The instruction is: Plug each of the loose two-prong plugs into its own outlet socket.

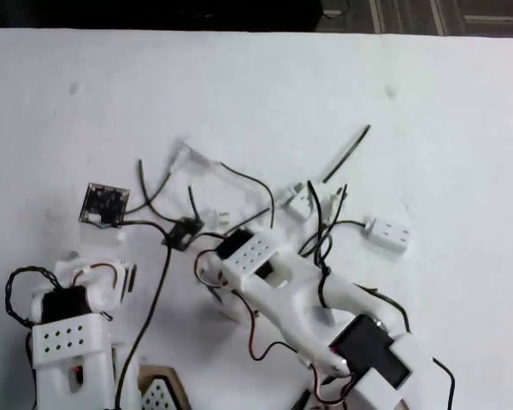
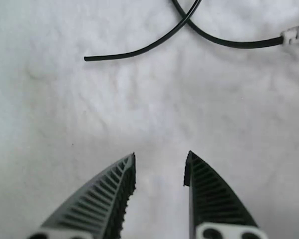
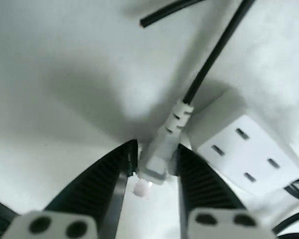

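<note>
High view: cables (image 1: 346, 154) tangle on the table (image 1: 239, 85), an outlet (image 1: 388, 233) at 3 o'clock of them. Left wrist: my left fingers (image 2: 114, 191) gape, empty, over bare table. Right wrist: my right fingers (image 3: 112, 172) pinch a plug (image 3: 162, 144), an outlet (image 3: 244, 149) just beside. Gripped askew, I reckon it could miss the slots (image 3: 242, 133) and shove the outlet off.

I log: left fingers (image 2: 112, 199), dark, ribbed, parted; white tabletop (image 2: 65, 114) beneath; two black cables (image 2: 187, 20) crossing well beyond the fingertips, one ending in a white collar (image 2: 294, 36).
</note>
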Robot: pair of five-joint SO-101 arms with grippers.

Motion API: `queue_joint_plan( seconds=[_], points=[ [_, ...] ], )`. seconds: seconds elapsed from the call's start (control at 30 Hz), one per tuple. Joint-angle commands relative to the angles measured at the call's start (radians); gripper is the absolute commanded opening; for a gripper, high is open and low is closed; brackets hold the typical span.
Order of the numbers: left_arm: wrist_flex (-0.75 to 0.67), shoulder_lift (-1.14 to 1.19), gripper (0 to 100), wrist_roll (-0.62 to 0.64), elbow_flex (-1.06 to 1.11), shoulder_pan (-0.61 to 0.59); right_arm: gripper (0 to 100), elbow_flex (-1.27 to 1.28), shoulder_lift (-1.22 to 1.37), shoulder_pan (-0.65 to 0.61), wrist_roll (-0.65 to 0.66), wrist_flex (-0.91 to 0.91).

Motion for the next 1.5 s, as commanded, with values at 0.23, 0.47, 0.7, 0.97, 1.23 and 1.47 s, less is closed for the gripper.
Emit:
queue_joint_plan(
  seconds=[0.23, 0.47, 0.7, 0.97, 1.23, 1.47],
  points=[
    [-0.014, -0.015, 17, -0.008, -0.006, -0.002, 14.2, -0.110, -0.021, 0.016, -0.060, 0.050],
    [-0.014, -0.015, 17, -0.008, -0.006, -0.002, 14.1, -0.106, -0.018, 0.048, -0.060, 0.048],
    [-0.014, -0.015, 17, -0.008, -0.006, -0.002, 11.1, -0.109, 0.065, 0.071, -0.057, 0.050],
    [-0.015, -0.015, 17, -0.008, -0.006, -0.002, 1.7, -0.163, 0.062, 0.065, -0.051, 0.128],
    [-0.017, -0.015, 17, -0.008, -0.009, -0.002, 1.7, -0.235, -0.229, 0.068, -0.060, 0.318],
    [-0.008, -0.016, 17, 0.003, -0.092, -0.008, 1.7, -0.229, -0.541, 0.071, -0.140, 0.389]
  ],
)
